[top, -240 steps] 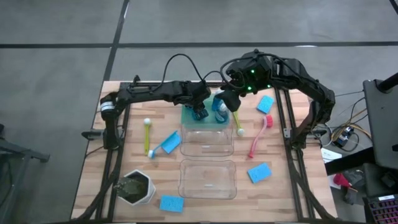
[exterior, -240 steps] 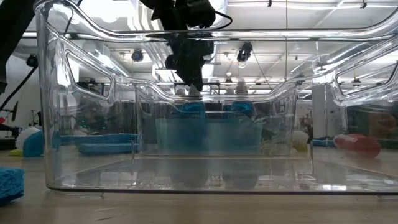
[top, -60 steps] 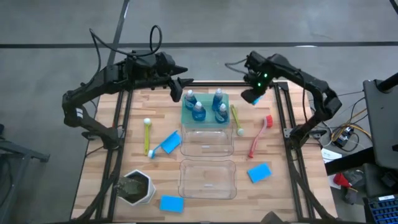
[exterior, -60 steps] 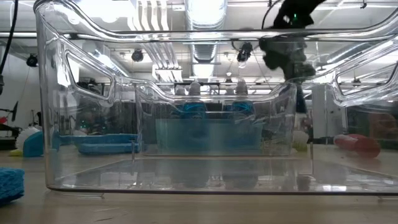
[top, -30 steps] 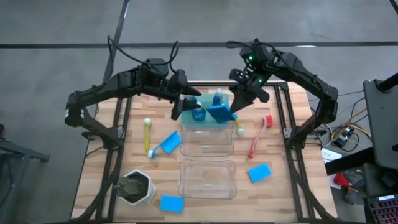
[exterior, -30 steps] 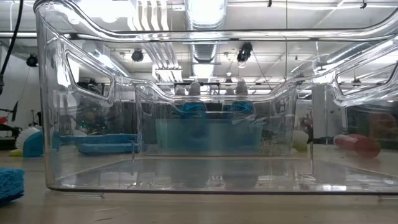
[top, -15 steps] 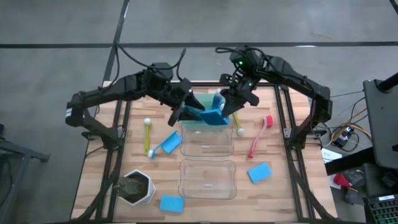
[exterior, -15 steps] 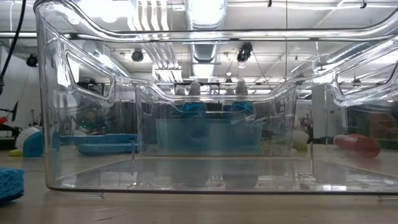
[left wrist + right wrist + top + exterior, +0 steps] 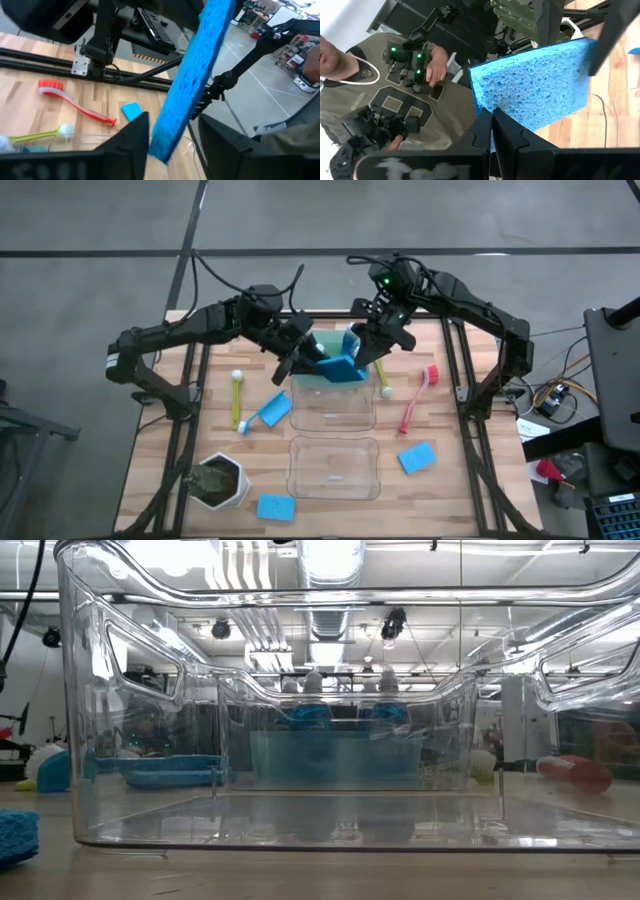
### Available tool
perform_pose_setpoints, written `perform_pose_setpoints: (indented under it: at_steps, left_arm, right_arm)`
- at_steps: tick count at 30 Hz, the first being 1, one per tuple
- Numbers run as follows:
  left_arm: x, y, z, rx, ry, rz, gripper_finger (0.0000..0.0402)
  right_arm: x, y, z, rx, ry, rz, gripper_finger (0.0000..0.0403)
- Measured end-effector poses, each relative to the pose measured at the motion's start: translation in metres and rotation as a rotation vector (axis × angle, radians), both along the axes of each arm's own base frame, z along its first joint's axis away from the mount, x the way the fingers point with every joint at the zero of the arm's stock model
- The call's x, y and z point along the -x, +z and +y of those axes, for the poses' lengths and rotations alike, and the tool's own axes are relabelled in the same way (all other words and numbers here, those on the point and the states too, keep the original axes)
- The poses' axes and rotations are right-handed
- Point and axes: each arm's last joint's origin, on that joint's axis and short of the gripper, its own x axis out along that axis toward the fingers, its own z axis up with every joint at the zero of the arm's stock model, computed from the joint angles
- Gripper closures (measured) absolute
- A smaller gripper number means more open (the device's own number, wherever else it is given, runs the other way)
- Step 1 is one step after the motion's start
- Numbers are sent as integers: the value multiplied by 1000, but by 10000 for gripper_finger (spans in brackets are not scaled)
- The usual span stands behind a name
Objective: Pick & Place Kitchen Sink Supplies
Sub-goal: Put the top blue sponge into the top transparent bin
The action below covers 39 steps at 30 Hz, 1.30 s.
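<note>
A bright blue sponge (image 9: 340,367) hangs in the air over the green tray (image 9: 303,375) at the table's far middle. My right gripper (image 9: 366,357) is shut on its right end. My left gripper (image 9: 304,361) reaches in from the left, open. Its two fingers stand on either side of the sponge's other end (image 9: 161,142). The arms hide most of the tray. Bottle caps (image 9: 305,685) show through the clear bins in the low view. My right gripper pinches the sponge's edge near one end (image 9: 496,109) between its two fingers, one on each broad face. The fingers come from the table's far right, slanting slightly down. The sponge is lifted clear, standing on edge over the tray. My left gripper: whether a finger (image 9: 142,132) touches the sponge, I cannot tell.
Two clear bins (image 9: 333,406) (image 9: 333,468) stand in a row near of the tray. Brushes lie at the left (image 9: 237,395) and right (image 9: 418,398), with a blue one (image 9: 265,412) between. Loose sponges (image 9: 418,457) (image 9: 275,507) and a white pot (image 9: 220,480) sit near the front.
My right gripper has carried the sponge a little toward the table's left, over the tray. My left gripper has risen, and has turned, so that its fingers now straddle the sponge's free end.
</note>
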Motion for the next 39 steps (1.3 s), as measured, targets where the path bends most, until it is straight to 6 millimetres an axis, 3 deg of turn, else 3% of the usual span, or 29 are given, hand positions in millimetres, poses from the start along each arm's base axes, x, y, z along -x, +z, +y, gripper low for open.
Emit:
perform_pose_setpoints:
  at_steps: [7, 11, 19, 27, 39]
  left_arm:
    - [0, 1, -1, 16, -17, -6, 360]
    - [0, 1, 0, 29, -11, -1, 392]
    - [1, 1, -1, 79, -23, 18, 370]
    - [1, 2, -2, 123, -59, 27, 380]
    - [1, 2, -2, 174, -41, 50, 375]
  right_arm:
    - [-2, 1, -2, 45, -57, -17, 394]
    - [-3, 3, -4, 18, -81, 5, 394]
    - [2, 8, -15, 21, -185, 32, 363]
    - [10, 22, -24, 68, -265, -15, 309]
    - [16, 42, -11, 89, -246, -78, 240]
